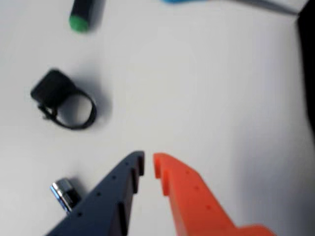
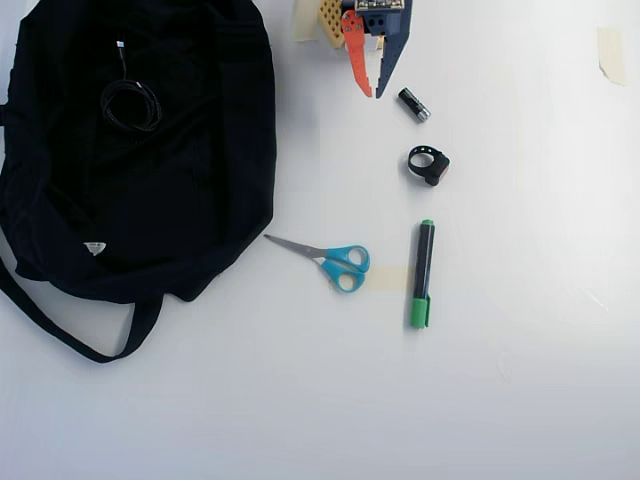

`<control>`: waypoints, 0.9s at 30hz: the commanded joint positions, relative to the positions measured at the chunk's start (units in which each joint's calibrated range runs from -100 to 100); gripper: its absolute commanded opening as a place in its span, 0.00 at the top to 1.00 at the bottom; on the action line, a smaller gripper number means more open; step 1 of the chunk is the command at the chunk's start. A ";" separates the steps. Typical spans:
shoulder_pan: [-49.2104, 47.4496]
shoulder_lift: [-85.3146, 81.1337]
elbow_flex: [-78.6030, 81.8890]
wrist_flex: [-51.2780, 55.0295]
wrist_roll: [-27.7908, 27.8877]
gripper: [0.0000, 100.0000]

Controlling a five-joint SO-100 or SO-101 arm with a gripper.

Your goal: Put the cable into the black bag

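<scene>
bag: holds cable, coiled on fabric in upper part | cable: plug end sticks up-frame from coil, overhead view | gripper: right of bag, jaws nearly together, nothing between | scissors, marker, strap ring, battery: right of bag

in the wrist view the whole picture is soft. the green-capped marker is cut off by the top edge, as is a blue sliver, the scissors handle. the small metal-tipped cylinder is half hidden behind the dark finger. in the overhead view the black bag runs off the left edge, and the arm above the gripper is cropped at the top.
</scene>
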 commanded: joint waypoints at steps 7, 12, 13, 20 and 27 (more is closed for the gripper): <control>-0.28 -5.89 18.18 -0.60 0.27 0.98; -0.21 -5.89 24.29 -0.60 -0.31 0.98; -0.21 -5.89 24.29 -0.60 -0.31 0.98; -0.21 -5.81 24.29 -0.60 0.11 0.98; -0.21 -5.81 24.29 -0.68 0.11 0.98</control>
